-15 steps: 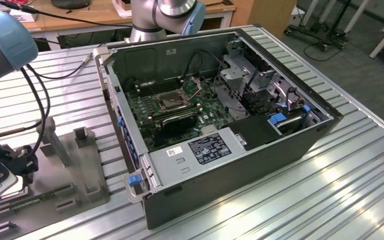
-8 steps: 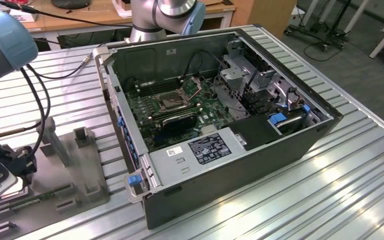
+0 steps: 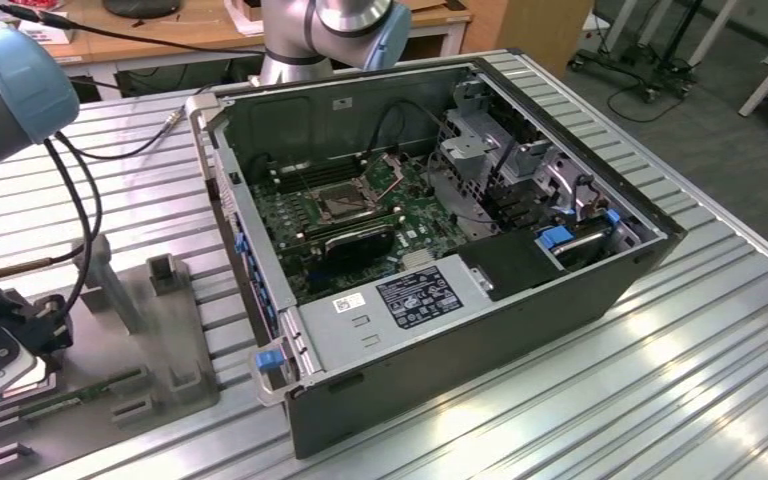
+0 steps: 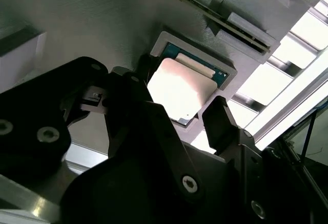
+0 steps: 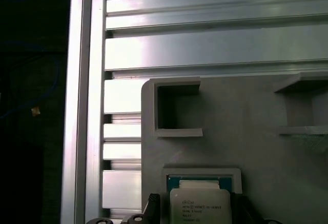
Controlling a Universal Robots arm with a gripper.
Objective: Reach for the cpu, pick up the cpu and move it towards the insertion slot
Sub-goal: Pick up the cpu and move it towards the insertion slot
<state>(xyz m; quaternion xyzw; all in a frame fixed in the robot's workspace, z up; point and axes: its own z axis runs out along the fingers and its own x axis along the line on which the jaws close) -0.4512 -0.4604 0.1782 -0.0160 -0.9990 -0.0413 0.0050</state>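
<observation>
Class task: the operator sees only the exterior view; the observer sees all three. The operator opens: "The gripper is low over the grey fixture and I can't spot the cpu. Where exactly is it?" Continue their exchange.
Observer: In the second wrist view the cpu lies in a square recess of the grey fixture, directly below the gripper.
Operator: Which face is up?
Observer: The silvery-white top; a thin green rim shows along one edge.
Operator: Is it out of its recess?
Observer: No. In the first wrist view the recess walls stand round it.
</observation>
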